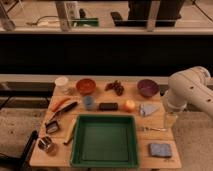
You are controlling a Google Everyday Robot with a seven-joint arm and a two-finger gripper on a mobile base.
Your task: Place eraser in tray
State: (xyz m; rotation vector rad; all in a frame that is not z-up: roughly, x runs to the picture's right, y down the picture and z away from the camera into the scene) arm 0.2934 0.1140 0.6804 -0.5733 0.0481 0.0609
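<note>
One eraser [108, 106] near tray [105, 164] rim, gripper [170, 120] over right edge of table [152, 140]

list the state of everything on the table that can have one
tray: nothing in it
eraser: flat on the table, outside the tray
blue cup: upright
orange bowl: upright
purple bowl: upright
end effector: at the table's right edge, apart from the eraser

Eraser [108, 106] lies behind tray [104, 142]; gripper [170, 120] hangs right of tray
</note>
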